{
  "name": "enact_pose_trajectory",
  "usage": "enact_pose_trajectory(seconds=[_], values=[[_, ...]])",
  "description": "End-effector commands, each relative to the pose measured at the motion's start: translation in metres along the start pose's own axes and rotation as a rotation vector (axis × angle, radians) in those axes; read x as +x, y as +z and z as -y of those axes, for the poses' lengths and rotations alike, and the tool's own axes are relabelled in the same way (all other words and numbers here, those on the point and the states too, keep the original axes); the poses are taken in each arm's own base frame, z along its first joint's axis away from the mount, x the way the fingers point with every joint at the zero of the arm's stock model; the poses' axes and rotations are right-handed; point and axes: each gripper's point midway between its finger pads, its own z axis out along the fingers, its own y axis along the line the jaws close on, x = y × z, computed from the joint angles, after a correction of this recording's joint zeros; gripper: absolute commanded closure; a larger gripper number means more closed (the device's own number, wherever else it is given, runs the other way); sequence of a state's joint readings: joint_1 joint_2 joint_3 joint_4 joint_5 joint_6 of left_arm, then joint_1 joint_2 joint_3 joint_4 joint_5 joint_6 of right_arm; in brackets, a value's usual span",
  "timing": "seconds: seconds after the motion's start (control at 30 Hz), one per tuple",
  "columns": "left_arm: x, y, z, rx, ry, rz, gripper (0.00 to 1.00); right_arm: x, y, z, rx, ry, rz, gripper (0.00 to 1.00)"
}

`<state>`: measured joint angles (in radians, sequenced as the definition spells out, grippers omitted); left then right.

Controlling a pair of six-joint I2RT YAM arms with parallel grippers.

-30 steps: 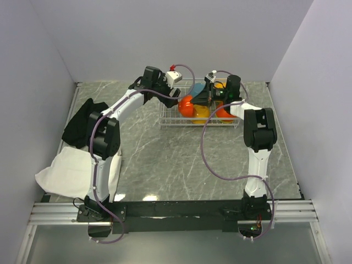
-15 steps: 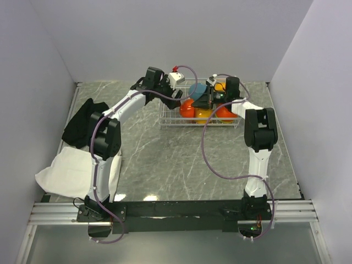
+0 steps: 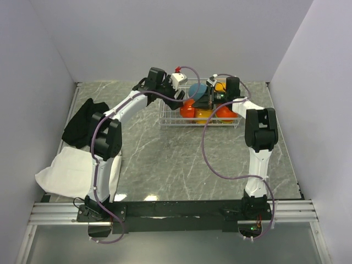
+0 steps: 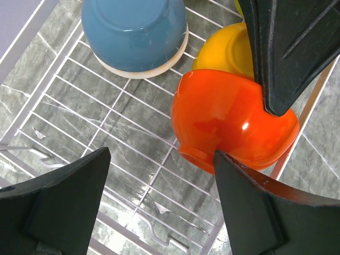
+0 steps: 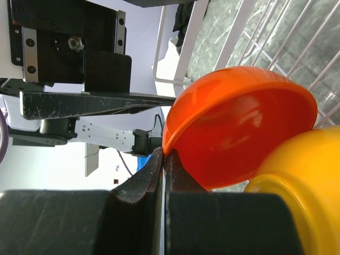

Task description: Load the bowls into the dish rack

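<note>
Top view: white wire-grid dish rack [image 3: 170,124] in the upper centre of the frame, on the grey marble-patterned table [image 3: 165,159]. Inside it, a glossy round orange bowl [image 3: 187,110] at the left end, a smooth yellow bowl [image 3: 202,115] just beside it, a second orange bowl [image 3: 225,114] at the right, and a teal-blue bowl [image 3: 196,89] toward the back. Left gripper [image 3: 177,99] and right gripper [image 3: 200,103] both over the rack, close together; jaw state not readable from up here.

Left wrist view: teal-blue bowl [image 4: 133,32] upside down on the rack floor, upper left of the frame. Orange bowl [image 4: 234,125] at centre right, tipped on edge against the yellow bowl [image 4: 223,53] behind it. Left gripper [image 4: 159,207] spread apart with nothing between the fingers, one finger just beside the bowl's foot.

Right wrist view: right gripper [image 5: 164,159] pinched tight on the thin rim of the orange bowl [image 5: 239,133], with the yellow bowl [image 5: 297,186] touching it at lower right.

Handling, as a judgement: probably light, rigid and slick. Apt to pivot or slide in a rim pinch, and hard enough to clatter or chip against wire. Best taken deep across the rim wall, and let go only once propped.
</note>
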<state>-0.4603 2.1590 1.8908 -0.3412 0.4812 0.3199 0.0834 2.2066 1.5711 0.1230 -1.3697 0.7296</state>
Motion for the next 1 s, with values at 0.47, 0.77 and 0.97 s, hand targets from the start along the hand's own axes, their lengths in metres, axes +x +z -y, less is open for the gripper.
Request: enact_pose_trajectory(seconds=[0.47, 0.77, 0.97], values=[[0.000, -0.018, -0.022, -0.155, 0.007, -0.003, 0.20, -0.014, -0.007, -0.024, 0.010, -0.089, 0.033, 1.00], [0.012, -0.009, -0.015, -0.113, 0.002, -0.028, 0.20, -0.014, -0.007, -0.025, 0.013, -0.089, 0.035, 1.00], [0.006, 0.005, -0.009, -0.083, 0.017, -0.026, 0.20, -0.016, -0.007, -0.025, 0.016, -0.095, 0.038, 1.00]])
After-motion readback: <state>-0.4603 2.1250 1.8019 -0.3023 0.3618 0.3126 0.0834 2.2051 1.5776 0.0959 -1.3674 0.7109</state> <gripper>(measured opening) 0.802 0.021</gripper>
